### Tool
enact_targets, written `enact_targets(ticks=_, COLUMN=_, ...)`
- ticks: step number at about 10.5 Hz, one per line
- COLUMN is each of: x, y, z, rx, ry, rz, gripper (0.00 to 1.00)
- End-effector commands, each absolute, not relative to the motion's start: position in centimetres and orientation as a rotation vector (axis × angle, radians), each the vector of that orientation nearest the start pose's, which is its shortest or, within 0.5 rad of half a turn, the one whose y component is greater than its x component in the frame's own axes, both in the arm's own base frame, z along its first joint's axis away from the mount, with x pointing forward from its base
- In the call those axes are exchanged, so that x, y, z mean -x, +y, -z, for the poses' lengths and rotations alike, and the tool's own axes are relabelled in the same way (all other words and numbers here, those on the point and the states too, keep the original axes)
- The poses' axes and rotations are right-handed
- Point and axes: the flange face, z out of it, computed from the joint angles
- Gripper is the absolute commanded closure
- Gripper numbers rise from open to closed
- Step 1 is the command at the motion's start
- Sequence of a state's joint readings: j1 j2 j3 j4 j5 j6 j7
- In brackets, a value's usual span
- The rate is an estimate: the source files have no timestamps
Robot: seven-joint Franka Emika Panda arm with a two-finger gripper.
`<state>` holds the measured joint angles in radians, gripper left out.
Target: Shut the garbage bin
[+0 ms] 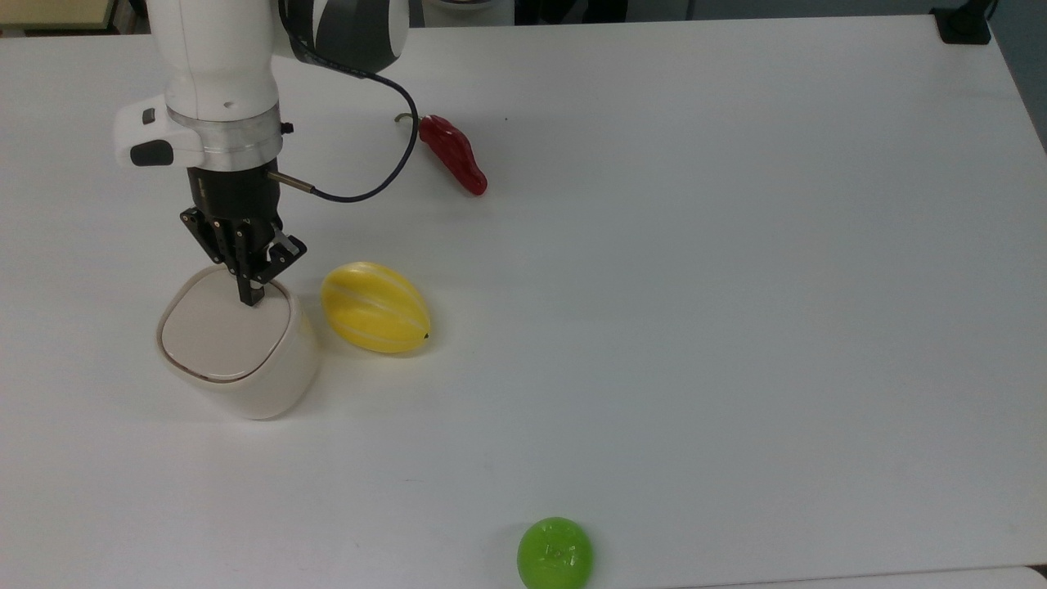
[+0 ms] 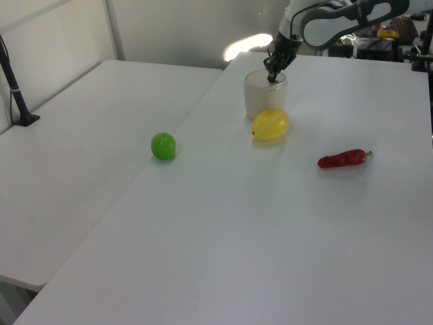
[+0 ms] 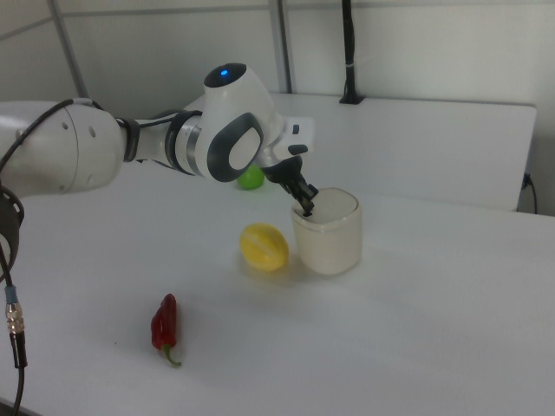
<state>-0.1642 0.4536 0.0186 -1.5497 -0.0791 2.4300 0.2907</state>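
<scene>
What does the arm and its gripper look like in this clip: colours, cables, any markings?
The arm has glossy white rounded shells with dark grey joint covers and a bare metal ring at the wrist. A dark cable loops from the wrist back to the upper arm. The gripper is black, with slim black fingers. In the right view a blue light glows on one joint.
</scene>
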Motion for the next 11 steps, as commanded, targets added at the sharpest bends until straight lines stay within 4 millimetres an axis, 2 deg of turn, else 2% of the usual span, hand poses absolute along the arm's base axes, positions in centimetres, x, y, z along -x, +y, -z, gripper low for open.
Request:
enact_targets(ticks=1, x=-71.0, y=-10.6, z=-41.9, rx=3.056, ry=0.621, rz=0.612, gripper=1.0)
enact_targets(ticks=3, x=-70.7, y=-10.6, z=-43.5, rx=3.054, ry=0.623, rz=0.622, gripper=1.0)
enact_targets(ticks=6, x=-69.0, y=-10.0, z=-48.2, rx=3.07, ry=0.624, rz=0.576, gripper=1.0)
enact_targets(ticks=9, x=-66.9, y=-6.4, z=-51.5, rx=3.117, ry=0.545, rz=0.439, gripper=1.0)
enact_targets(ticks=11, x=-65.3, y=-2.7, z=-52.9, rx=3.175, ry=0.349, rz=0.304, gripper=1.0)
